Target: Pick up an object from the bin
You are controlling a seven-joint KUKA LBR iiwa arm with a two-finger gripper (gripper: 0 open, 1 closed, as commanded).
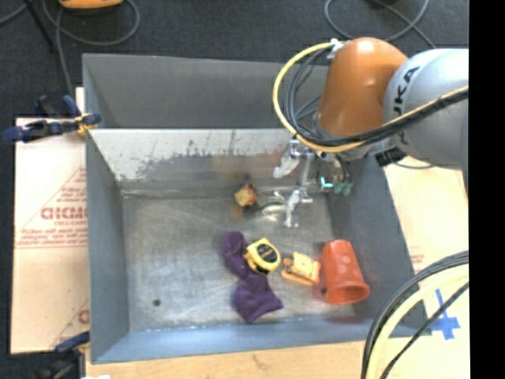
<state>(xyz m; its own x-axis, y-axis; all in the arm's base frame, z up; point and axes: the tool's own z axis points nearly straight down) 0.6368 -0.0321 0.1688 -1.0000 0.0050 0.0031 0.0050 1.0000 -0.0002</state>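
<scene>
Nearest the front wall of the bin [106,243], a crumpled purple cloth [251,294] lies left of the orange-red cup [342,273], which rests on its side. Between cloth and cup sit a round yellow-and-black thing [263,256], touching the cloth, and a small orange-and-yellow block [301,268] just beside the cup. Farther back than the cup and slightly left of it, the gripper [290,205] hangs low over bare floor, and I cannot tell whether it is apart or together; the nearest thing, a small brown-and-yellow lump [246,197], lies just left of it, well behind and left of the cup, near the back wall.
</scene>
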